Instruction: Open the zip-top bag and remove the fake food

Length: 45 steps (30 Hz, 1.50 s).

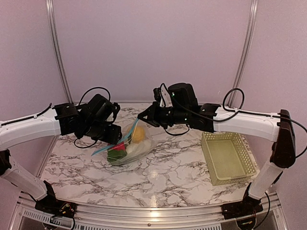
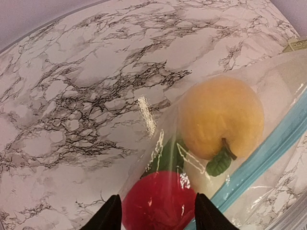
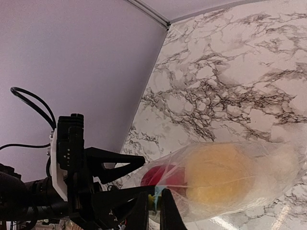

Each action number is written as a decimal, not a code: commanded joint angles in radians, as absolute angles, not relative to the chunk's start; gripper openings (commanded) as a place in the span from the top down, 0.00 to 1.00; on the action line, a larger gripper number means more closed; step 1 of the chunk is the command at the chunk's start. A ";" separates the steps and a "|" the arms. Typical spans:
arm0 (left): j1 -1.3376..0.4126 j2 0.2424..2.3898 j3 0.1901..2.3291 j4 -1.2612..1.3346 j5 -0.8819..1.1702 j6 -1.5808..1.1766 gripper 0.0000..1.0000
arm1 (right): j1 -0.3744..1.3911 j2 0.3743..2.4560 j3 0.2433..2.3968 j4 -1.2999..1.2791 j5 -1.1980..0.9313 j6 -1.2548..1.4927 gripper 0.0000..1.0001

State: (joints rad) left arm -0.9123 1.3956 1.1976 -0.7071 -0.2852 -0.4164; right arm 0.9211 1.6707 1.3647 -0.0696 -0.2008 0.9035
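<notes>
Two robot arms meet over a zip-top bag [image 1: 128,146] near the middle of a marbled worktop [image 1: 177,167], the fake food [image 1: 138,134] all inside it. The right arm [image 1: 244,122] reaches in from the right side, its jaws pinched tight on the bag's edge by the light blue zipper strip [image 2: 268,148]; this raises that end, seemingly to anchor one lip of the mouth. The left arm [image 1: 29,127] comes in opposite, its jaws part-open with nothing clamped between them; by the look of it, it is poised to take the other lip so the pair can pull the zipper apart. Whether the zipper is parted at all cannot be told. The overhead view sets out the whole stage, including a pale lattice basket [image 1: 229,155] well apart on the right, yet it shows neither pair of jaws clearly. The left wrist view shows the contents close up: a red fruit [image 2: 158,206] between the jaw tips and a yellow-orange fruit [image 2: 223,115] beyond it, both behind the film. Only the right wrist view shows the pinch itself, with the left jaws gaping side-on beside the bag.
</notes>
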 commanded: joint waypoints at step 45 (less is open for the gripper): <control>-0.945 1.174 1.152 -0.974 -0.302 -0.441 0.47 | 0.858 1.739 1.425 -0.154 -0.104 0.781 0.97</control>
